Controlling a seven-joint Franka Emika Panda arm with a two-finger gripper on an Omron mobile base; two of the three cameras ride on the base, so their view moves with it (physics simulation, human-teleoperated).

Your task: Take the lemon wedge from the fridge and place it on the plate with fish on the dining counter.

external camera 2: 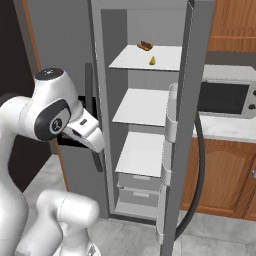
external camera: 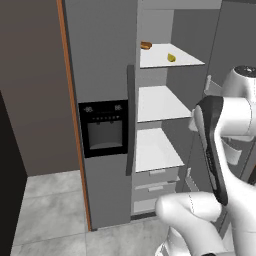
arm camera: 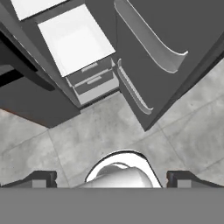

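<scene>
The fridge stands with its right door swung open and its left door shut. On the top white shelf lies the tiny yellow lemon wedge. My gripper is open and holds nothing, its dark fingertips set wide apart. It points down at the floor in front of the fridge's bottom drawers, far below the wedge. The white hand hangs at mid height before the shut left door. The plate with fish and the dining counter are out of view.
A small orange-brown lump sits behind the wedge on the same shelf. The open door carries curved bins on its inner side. A microwave stands on the wall counter to the right. Grey tiled floor lies below.
</scene>
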